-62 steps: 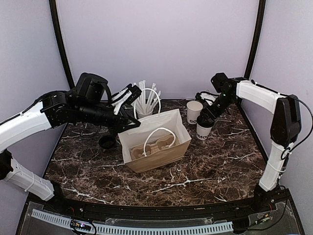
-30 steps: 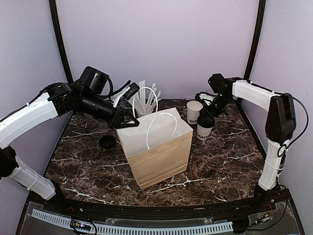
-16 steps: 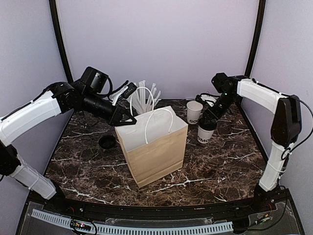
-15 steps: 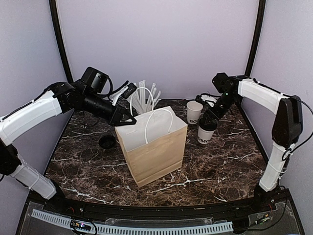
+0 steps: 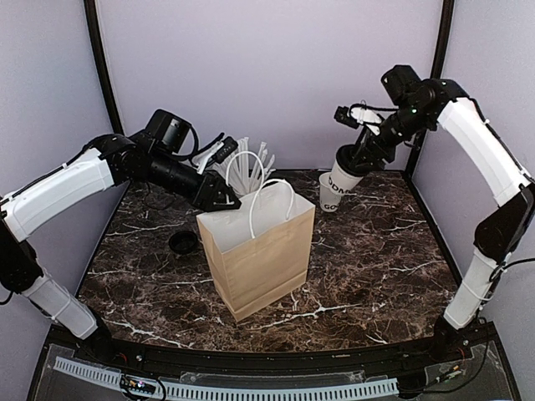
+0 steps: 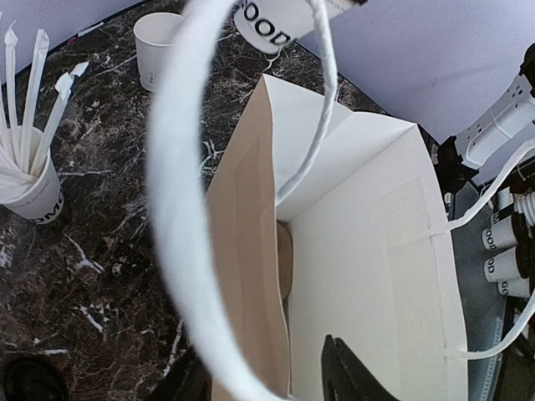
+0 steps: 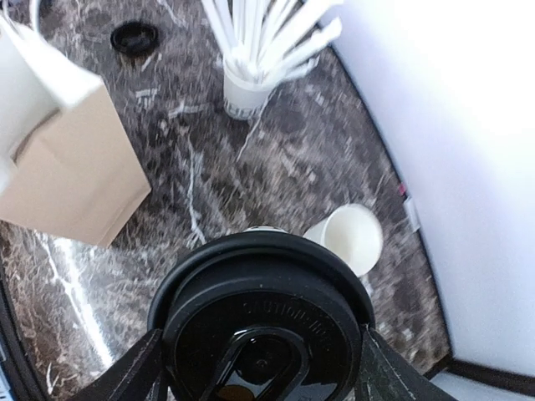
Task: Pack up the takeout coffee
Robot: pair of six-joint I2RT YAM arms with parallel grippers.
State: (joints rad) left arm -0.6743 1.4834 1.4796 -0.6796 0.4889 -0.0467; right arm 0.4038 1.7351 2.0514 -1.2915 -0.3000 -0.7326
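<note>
Marble table (image 5: 380, 263): bag (image 5: 266, 261), straw cup (image 7: 247, 93), empty cup (image 7: 351, 236), lid (image 5: 182, 242).

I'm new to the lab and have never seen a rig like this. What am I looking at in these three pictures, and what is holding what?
These are two robot arms bolted at the near edge of a dark marble-patterned table, each ending in two fingers. The wide picture comes from a fixed camera above and behind them. The other two come from a camera on each wrist.

On the table stand a brown paper bag, upright and open, a cup of white straws, an open white cup and a loose black lid.

The right gripper holds the takeout coffee, a white cup with a black lid, in the air. The left gripper is at the bag's rim, its fingers apart, one inside the bag, gripping nothing.
</note>
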